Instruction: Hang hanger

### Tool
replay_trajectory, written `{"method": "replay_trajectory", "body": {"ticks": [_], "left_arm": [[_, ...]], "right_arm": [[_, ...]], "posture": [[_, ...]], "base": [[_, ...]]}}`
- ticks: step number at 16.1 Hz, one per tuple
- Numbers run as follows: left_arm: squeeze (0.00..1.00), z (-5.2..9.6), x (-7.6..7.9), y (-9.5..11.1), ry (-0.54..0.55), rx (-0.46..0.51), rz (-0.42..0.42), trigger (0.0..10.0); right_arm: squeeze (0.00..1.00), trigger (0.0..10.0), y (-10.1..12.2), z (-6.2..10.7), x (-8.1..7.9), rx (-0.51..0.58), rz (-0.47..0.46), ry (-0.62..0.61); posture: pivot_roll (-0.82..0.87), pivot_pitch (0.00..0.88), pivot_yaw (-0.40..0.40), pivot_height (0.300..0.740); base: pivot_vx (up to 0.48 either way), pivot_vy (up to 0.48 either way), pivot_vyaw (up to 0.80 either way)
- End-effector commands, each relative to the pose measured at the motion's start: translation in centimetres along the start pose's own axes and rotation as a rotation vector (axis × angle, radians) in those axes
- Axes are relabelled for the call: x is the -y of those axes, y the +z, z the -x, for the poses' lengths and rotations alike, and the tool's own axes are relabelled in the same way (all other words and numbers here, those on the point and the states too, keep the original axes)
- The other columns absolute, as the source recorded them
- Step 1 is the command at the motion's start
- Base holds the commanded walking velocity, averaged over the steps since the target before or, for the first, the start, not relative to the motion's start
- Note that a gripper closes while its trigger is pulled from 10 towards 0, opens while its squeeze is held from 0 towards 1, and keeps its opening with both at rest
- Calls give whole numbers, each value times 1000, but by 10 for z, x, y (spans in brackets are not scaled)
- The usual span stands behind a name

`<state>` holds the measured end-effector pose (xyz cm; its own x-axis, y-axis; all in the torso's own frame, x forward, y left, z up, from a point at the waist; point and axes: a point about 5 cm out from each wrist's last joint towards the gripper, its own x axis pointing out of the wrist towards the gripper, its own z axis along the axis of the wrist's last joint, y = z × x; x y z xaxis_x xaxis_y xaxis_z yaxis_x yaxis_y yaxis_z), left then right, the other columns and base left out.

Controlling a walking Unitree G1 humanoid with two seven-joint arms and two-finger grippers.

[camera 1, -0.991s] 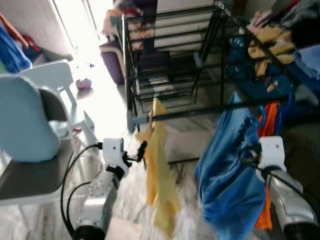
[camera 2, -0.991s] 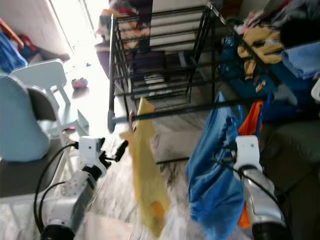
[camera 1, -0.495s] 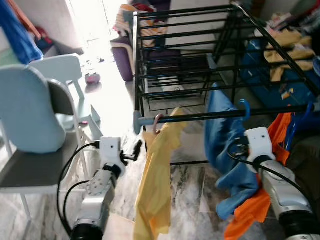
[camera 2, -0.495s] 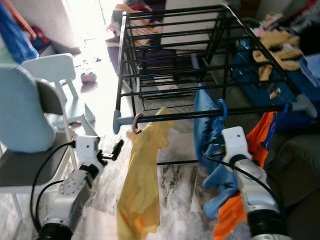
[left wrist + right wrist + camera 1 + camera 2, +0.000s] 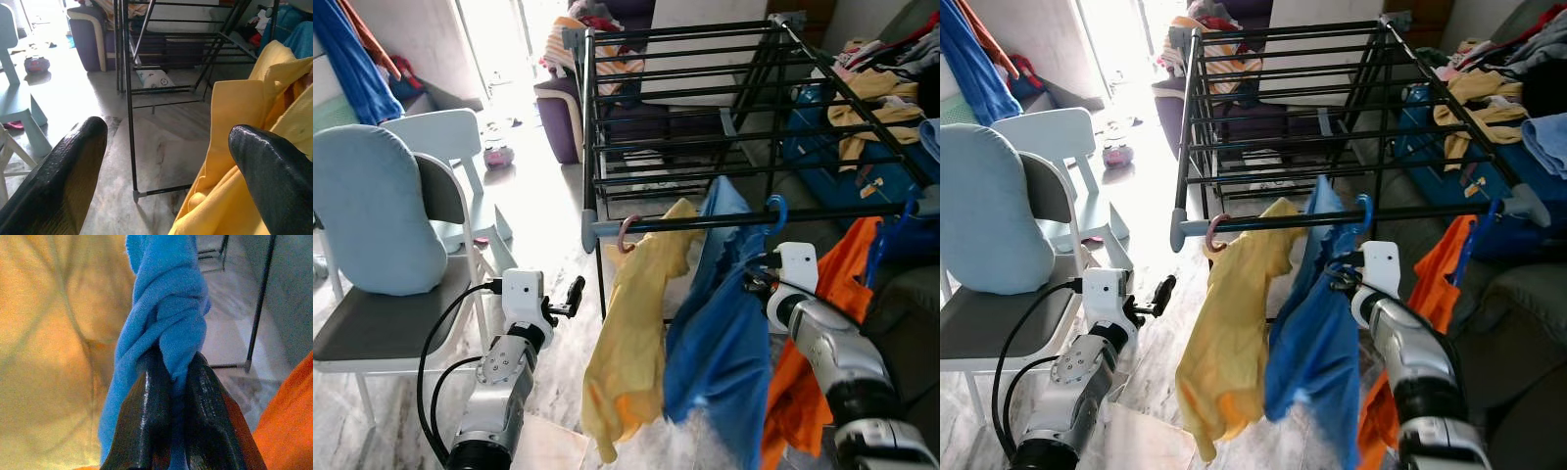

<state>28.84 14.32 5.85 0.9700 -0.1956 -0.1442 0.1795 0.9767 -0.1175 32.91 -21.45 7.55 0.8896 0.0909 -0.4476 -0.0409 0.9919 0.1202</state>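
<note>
A black drying rack (image 5: 705, 88) stands on a marble floor, its front rail carrying three garments on hangers. The right gripper (image 5: 168, 382) is pinched tight on a twisted fold of the blue shirt (image 5: 720, 333), just below the rail. Directly above it, the blue hanger hook (image 5: 775, 210) already sits over the rail. Left of that gripper hangs a yellow shirt (image 5: 631, 343) on a pink hook (image 5: 625, 235); right of it, an orange garment (image 5: 813, 362). The left gripper (image 5: 168, 147) waits with fingers wide apart, the yellow shirt just beside one fingertip. The blue cloth looks soft, light and limp, likely to slide and swing; the stiff hanger neck under the hook seems the surer place to grip.
</note>
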Motion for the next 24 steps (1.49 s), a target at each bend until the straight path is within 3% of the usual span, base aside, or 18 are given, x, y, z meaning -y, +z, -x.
{"method": "replay_trajectory", "body": {"ticks": [1,7,8,9,12,14,15,18,24], "left_arm": [[0,-1,-2,1,3,-8,-16,10000],[0,-1,-1,1,9,-13,-19,10000],[0,-1,-4,1,37,-11,-27,10000],[0,-1,-5,1,52,-11,-32,10000],[0,-3,-8,2,93,-14,-54,10000],[0,-3,-9,2,104,-13,-59,10000],[0,-2,-10,2,112,-14,-73,10000],[0,-3,-11,4,117,-4,-106,10000],[0,-3,-12,4,135,-4,-116,10000]], "right_arm": [[0,10000,8,-2,-1,13,-28,-5],[0,10000,-6,-5,5,-65,-64,-20],[588,10000,-15,-2,8,-92,-62,-18],[1000,10000,-20,0,9,-101,-62,-14],[1000,10000,-34,7,14,-120,-32,-25],[1000,10000,-37,13,17,-95,55,-45],[1000,10000,-39,19,19,-56,132,-70],[1000,10000,-32,35,23,83,244,-153],[1000,10000,-23,63,12,229,239,-239]], "posture": [[-190,0,63,740],[-185,0,60,740],[-188,0,63,740],[-190,0,67,740],[-192,0,69,740],[-192,0,69,740],[-198,0,76,740],[-207,0,86,740],[-211,0,84,740]], "base": [[0,0,0],[0,0,0],[0,0,0],[0,0,0],[0,0,0],[0,0,0],[0,0,0],[0,0,0],[0,0,0]]}}
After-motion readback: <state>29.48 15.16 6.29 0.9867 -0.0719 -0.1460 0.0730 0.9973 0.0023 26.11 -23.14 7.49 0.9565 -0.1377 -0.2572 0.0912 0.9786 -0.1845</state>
